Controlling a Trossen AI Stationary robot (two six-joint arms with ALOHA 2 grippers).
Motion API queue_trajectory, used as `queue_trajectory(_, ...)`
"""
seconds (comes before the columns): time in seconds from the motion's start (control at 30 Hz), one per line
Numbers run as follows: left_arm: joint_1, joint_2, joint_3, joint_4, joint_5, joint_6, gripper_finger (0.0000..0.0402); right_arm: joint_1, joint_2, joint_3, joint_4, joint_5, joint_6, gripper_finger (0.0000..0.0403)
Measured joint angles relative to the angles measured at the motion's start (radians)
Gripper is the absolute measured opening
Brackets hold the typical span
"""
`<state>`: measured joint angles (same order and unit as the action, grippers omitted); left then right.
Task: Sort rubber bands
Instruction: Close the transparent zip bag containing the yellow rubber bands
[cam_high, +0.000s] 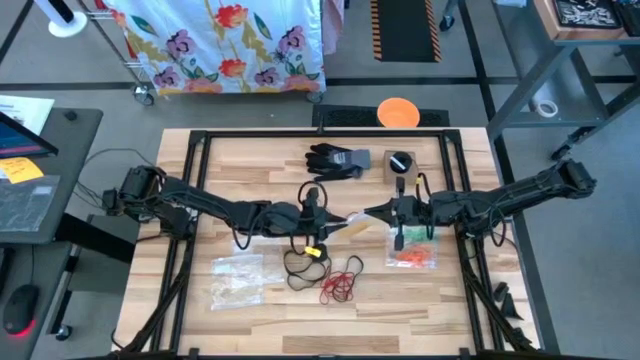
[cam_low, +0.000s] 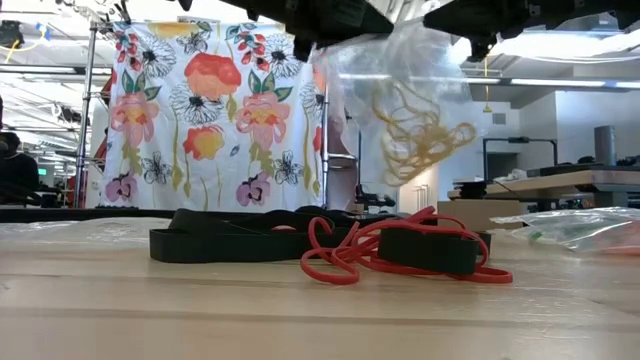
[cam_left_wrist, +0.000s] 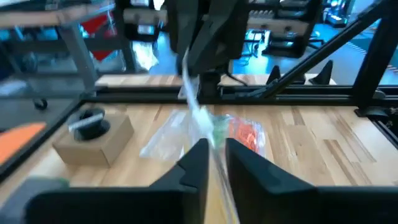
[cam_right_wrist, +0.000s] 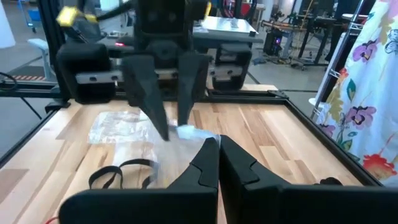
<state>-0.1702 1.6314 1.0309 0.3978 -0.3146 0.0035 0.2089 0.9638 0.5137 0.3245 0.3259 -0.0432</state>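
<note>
Yellow rubber bands (cam_low: 415, 130) hang inside a clear bag (cam_low: 400, 90) that we hold in the air over mid-table. Our left gripper (cam_high: 318, 218) is at one edge with its fingers only narrowly apart, and our right gripper (cam_high: 378, 213) is clamped on the other. Below lie red bands (cam_high: 342, 284), black bands (cam_high: 298, 266), more bags (cam_high: 237, 278), and a glove (cam_high: 337, 160).

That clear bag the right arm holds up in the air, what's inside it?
The clear bag holds a tangle of yellow rubber bands, seen through the plastic. Its top edge is hidden by the arms.
</note>
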Motion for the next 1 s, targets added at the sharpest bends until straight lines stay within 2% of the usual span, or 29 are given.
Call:
queue_trajectory(0.2, 0.004, 0.000, 0.000, 0.018, -0.009, 0.025, 0.0133, 0.000, 0.001, 0.000, -0.005, -0.001, 0.001, 0.0000)
queue_trajectory(0.4, 0.012, 0.000, 0.001, 0.094, -0.079, 0.030, 0.0199, -0.001, 0.003, 0.000, -0.010, -0.007, 0.010, 0.0000)
queue_trajectory(0.73, 0.027, 0.015, 0.002, 0.115, -0.088, 0.038, 0.0211, -0.002, 0.004, 0.000, 0.008, -0.009, 0.010, 0.0000)
queue_trajectory(1.0, 0.046, 0.058, 0.024, 0.148, -0.037, 0.035, 0.0211, -0.002, 0.004, 0.000, 0.016, -0.009, 0.009, 0.0000)
